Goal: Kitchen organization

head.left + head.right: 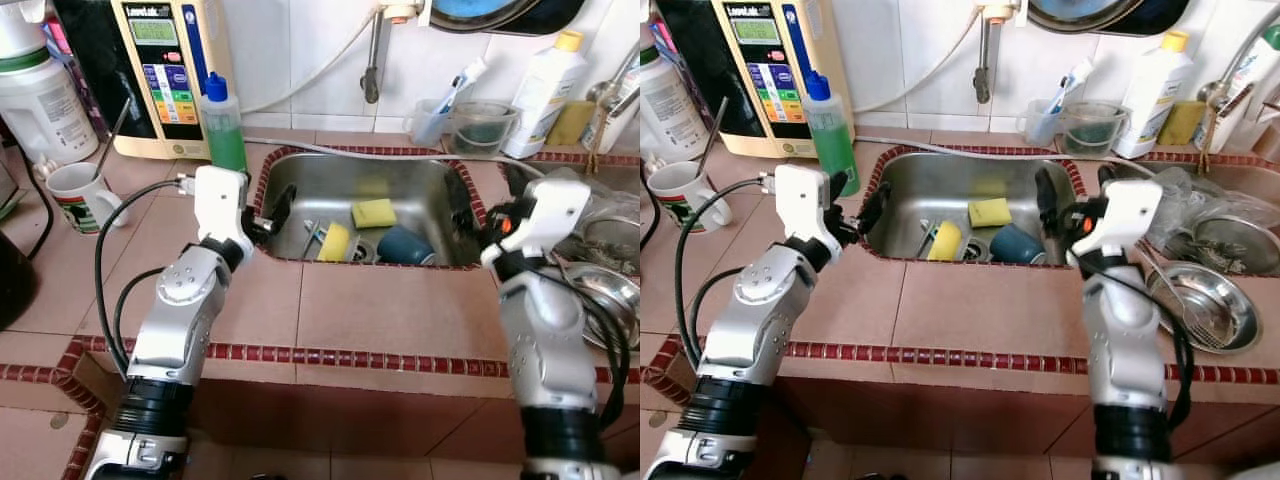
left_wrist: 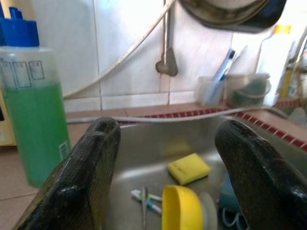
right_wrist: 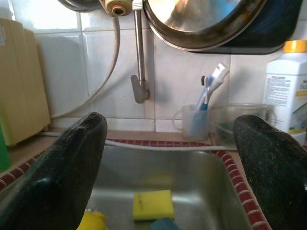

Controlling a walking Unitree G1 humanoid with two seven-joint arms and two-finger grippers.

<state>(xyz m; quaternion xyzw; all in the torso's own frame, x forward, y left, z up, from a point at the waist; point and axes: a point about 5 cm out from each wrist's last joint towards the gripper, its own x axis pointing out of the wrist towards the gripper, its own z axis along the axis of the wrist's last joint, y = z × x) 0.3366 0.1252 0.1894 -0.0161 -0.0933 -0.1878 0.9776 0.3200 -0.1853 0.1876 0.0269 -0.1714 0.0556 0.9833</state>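
Note:
A steel sink (image 1: pixel 330 185) is set into the tiled counter in front of me. In it lie a yellow sponge (image 1: pixel 373 212), a yellow cup (image 1: pixel 334 242) on its side, a dark blue cup (image 1: pixel 405 246) and a thin utensil (image 2: pixel 145 203). My left gripper (image 1: pixel 272 213) hovers open over the sink's left rim, close to the green bottle (image 2: pixel 31 124). My right gripper (image 1: pixel 1075 195) stands open over the right rim. Both wrist views look between empty fingers into the basin, where the sponge (image 3: pixel 152 204) lies.
A green soap bottle (image 1: pixel 223 125) and a beige water machine (image 1: pixel 165 70) stand at the back left, with a white mug (image 1: pixel 80 195) beside them. A tap (image 1: pixel 372 70), a toothbrush cup (image 1: pixel 432 120) and a white bottle (image 1: pixel 540 95) line the back. Steel bowls (image 1: pixel 1200 300) sit right.

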